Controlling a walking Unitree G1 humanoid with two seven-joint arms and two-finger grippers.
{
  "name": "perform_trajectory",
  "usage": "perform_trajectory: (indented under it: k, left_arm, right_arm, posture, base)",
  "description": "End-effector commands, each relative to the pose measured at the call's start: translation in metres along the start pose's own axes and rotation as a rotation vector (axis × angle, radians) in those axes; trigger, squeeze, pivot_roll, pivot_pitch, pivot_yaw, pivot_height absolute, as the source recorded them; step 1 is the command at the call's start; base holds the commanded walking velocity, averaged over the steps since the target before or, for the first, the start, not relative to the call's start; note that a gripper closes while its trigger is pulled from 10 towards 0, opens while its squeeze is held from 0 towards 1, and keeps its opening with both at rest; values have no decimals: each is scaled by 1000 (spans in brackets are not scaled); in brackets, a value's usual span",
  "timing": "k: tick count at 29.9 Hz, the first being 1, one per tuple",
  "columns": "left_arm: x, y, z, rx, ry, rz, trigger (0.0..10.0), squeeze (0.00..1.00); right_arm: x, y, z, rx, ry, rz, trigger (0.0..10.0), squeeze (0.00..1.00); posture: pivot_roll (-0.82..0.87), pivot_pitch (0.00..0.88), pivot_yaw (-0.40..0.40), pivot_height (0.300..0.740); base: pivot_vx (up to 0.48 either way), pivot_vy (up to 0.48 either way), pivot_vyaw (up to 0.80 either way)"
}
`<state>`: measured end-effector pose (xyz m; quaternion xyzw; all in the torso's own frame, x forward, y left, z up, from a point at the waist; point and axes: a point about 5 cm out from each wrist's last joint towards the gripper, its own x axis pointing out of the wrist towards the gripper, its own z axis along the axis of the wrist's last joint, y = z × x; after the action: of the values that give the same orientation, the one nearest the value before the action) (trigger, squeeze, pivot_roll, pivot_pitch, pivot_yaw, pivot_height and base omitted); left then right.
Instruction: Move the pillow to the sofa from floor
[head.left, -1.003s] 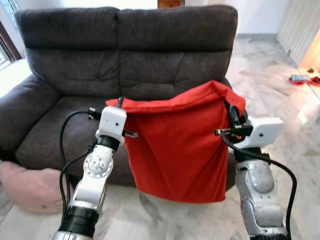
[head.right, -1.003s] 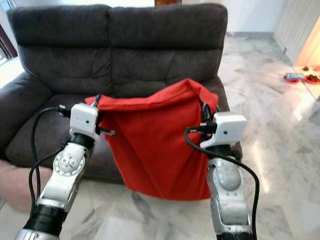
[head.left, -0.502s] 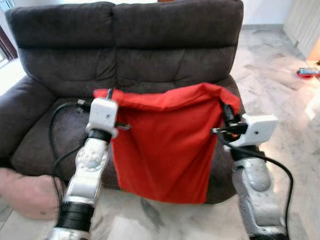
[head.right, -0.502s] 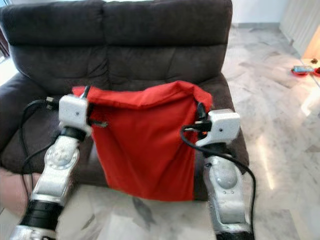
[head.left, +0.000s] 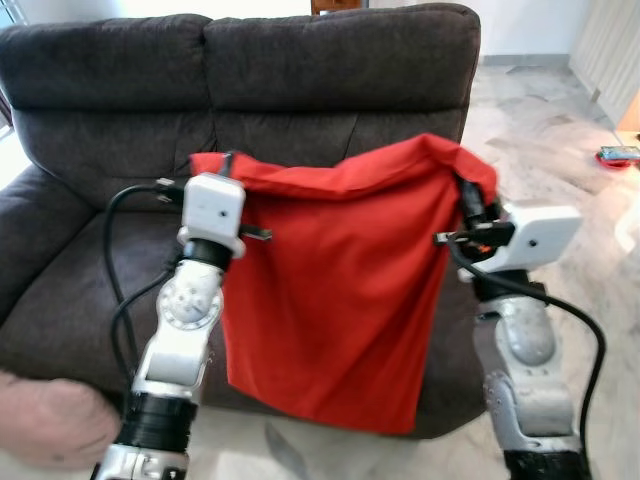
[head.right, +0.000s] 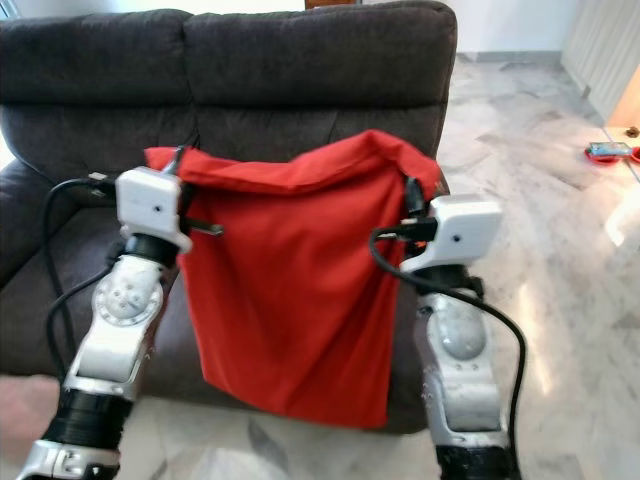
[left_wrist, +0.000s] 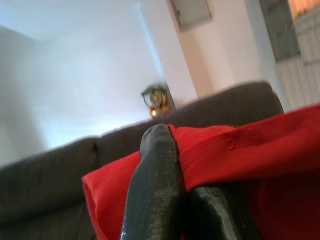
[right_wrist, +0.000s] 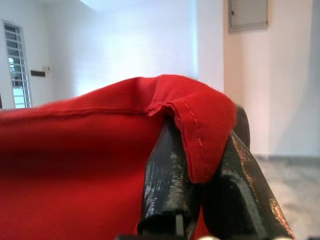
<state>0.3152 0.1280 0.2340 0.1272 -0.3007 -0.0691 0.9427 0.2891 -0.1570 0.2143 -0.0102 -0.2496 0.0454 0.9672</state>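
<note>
A red pillow (head.left: 330, 280) hangs limp in the air in front of the dark grey sofa (head.left: 260, 110), held by its two top corners. My left gripper (head.left: 222, 165) is shut on the upper left corner, and the left wrist view shows its fingers (left_wrist: 155, 185) pinching red fabric (left_wrist: 260, 150). On the upper right corner my right gripper (head.left: 468, 195) is shut too, with the red hem (right_wrist: 200, 120) folded between its fingers (right_wrist: 170, 185). The pillow's lower edge hangs at about the height of the sofa's front edge.
A pink cushion (head.left: 50, 420) lies on the marble floor at the lower left, beside the sofa's front. The sofa seat (head.left: 90, 290) lies bare behind the pillow. Small red and blue items (head.left: 620, 155) sit on the floor at the far right.
The camera has come closer to the sofa and shifted, so the sofa looks larger. Both grippers keep their hold on the pillow, which now hangs a little higher against the seat.
</note>
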Motion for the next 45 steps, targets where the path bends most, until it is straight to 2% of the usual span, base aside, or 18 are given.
perform_trajectory:
  k: [1, 7, 9, 21, 25, 32, 37, 40, 44, 45]
  left_arm:
    - [7, 13, 17, 24, -80, 36, 10000, 0]
    - [8, 12, 21, 23, -91, 37, 10000, 0]
    - [8, 12, 21, 22, -91, 37, 10000, 0]
    - [8, 12, 19, 23, -84, 35, 10000, 0]
    - [7, 11, 19, 23, -83, 33, 10000, 0]
    - [3, 0, 7, 9, -24, -54, 10000, 0]
    - [-5, -12, -8, -16, 71, -123, 10000, 0]
    - [-10, -14, -17, -43, 119, -135, 10000, 0]
    - [-12, -14, -21, -36, 139, -140, 10000, 0]
    - [-12, -13, -21, -37, 144, -140, 10000, 365]
  right_arm:
    - [12, 12, 35, 7, -168, 47, 10000, 0]
    - [12, 17, 37, 10, -170, 87, 10000, 0]
    - [11, 17, 34, 33, -152, 85, 10000, 0]
    - [11, 20, 33, 5, -141, 117, 10000, 0]
    - [10, 22, 32, -4, -132, 132, 10000, 0]
    - [9, 20, 23, 9, -87, 122, 10000, 0]
    - [7, 17, 14, -4, -47, 108, 10000, 0]
    - [4, 15, 5, -9, -6, 101, 10000, 0]
    - [2, 15, 1, -6, 11, 99, 10000, 0]
    - [2, 15, 1, 2, 14, 101, 10000, 0]
  posture:
    - [-26, 19, 42, 740]
    - [-27, 19, 42, 740]
    - [-26, 19, 41, 740]
    - [-26, 22, 38, 740]
    - [-27, 21, 37, 740]
    - [-26, 24, 35, 740]
    - [-26, 25, 35, 740]
    - [-25, 25, 34, 740]
    - [-24, 26, 34, 740]
    - [-24, 26, 34, 740]
  base:
    - [356, 0, 0]
    - [359, 0, 711]
    - [358, 0, 0]
    - [359, 0, 0]
    - [359, 0, 694]
    - [84, 0, 0]
    - [0, 0, 0]
    - [0, 0, 0]
    - [0, 0, 0]
    - [0, 0, 0]
